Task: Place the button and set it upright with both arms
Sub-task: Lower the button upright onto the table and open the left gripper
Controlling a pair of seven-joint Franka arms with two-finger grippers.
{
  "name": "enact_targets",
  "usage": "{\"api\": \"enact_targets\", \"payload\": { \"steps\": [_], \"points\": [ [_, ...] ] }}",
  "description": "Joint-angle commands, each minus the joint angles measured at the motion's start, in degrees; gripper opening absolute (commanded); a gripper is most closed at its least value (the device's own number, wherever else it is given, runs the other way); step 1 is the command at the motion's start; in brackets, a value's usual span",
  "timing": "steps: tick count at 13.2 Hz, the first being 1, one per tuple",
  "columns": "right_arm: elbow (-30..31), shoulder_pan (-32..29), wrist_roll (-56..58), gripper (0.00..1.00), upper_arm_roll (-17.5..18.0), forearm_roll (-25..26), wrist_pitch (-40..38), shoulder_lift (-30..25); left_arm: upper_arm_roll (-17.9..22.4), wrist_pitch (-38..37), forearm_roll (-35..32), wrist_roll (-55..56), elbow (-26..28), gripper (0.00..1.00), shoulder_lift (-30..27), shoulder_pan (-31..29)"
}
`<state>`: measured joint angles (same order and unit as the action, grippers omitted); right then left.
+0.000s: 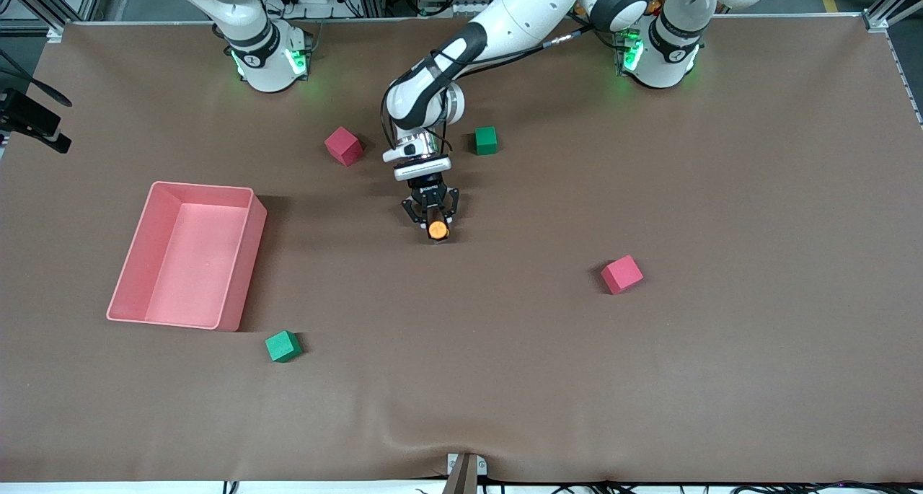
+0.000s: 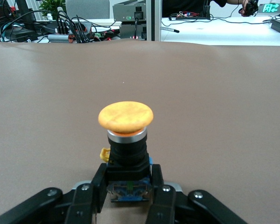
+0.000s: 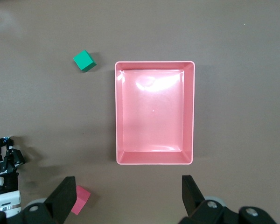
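Left gripper (image 1: 435, 223) is clamped on the black body of the small orange-capped push-button (image 1: 438, 228) mid brown table, cap facing up. Right gripper (image 3: 126, 198) waits wide apart over the pink plastic bin (image 3: 190, 112). Advice: keep wrist steady, base down flat, before letting go.

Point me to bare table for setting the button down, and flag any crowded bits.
Widest bare patch: nearer the front camera than the button in the left gripper, between green cube and red cube. Tighter between red cube and green cube. Pink tray is empty, right gripper above it.
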<state>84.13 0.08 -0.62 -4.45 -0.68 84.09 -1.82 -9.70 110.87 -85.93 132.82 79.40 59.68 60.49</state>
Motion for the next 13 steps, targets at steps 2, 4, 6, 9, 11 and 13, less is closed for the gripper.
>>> {"api": "enact_targets", "payload": {
  "steps": [2, 4, 6, 9, 11, 13],
  "points": [
    [-1.2, -1.1, 0.4, 1.00, 0.8, 0.7, -0.8, 0.5, -0.1, -0.7, -1.9, 1.7, -1.8, 0.78, 1.8, 0.2],
    [-1.3, -1.1, 0.4, 1.00, 0.8, 0.6, -0.7, 0.5, -0.2, -0.7, -1.1, 1.9, -1.4, 0.78, 1.2, 0.4],
    [-1.2, -1.2, 0.5, 1.00, 0.8, 0.6, -0.8, 0.5, -0.8, -1.3, 3.5, 1.8, -1.7, 0.78, 0.5, 1.1],
    [-1.2, -1.5, 0.4, 1.00, 0.8, 0.5, -0.9, 0.5, -1.0, -2.4, 12.5, 1.0, -2.0, 0.78, -3.7, 3.1],
    [-1.2, -1.6, 0.4, 1.00, 0.8, 0.5, -0.9, 0.5, -3.6, -2.5, 18.5, -0.3, -2.0, 0.78, -7.1, 3.8],
    [-1.2, -1.5, 0.4, 1.00, 0.8, 0.5, -0.8, 0.6, -5.9, -4.2, 25.5, -3.6, -2.0, 0.78, -9.8, 3.8]
  ]
}}
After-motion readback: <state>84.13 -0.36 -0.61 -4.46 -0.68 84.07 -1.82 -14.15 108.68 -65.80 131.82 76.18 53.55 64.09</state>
